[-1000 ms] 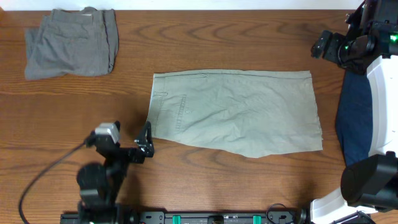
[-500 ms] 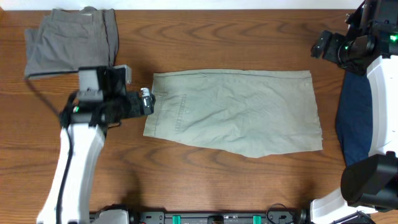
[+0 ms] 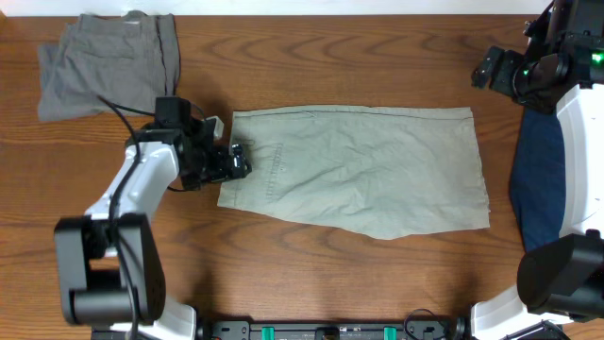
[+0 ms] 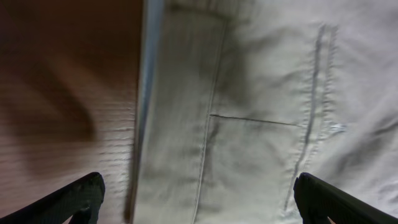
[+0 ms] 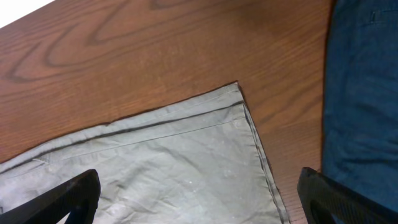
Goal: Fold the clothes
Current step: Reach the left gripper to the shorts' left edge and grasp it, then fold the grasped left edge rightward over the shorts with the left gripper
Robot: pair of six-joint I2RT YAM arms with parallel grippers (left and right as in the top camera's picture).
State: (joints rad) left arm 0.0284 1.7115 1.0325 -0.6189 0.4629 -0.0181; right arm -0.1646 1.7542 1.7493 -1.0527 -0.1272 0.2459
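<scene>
Khaki-beige shorts lie flat in the middle of the table, folded in half lengthwise, waistband to the left. My left gripper is open, low over the waistband edge; the left wrist view shows waistband and pocket seams between its spread fingers. My right gripper is open and held high off the shorts' far right corner, empty. Grey shorts lie folded at the far left. A navy garment lies at the right edge, partly under my right arm; it also shows in the right wrist view.
The brown wooden table carries only the three garments. My right arm's white body stands over the right edge. A black cable runs from my left arm across the grey shorts' corner.
My left arm has swung from the front of the table up and right, and its gripper now sits over the waistband edge. The right arm and the garments have not moved.
</scene>
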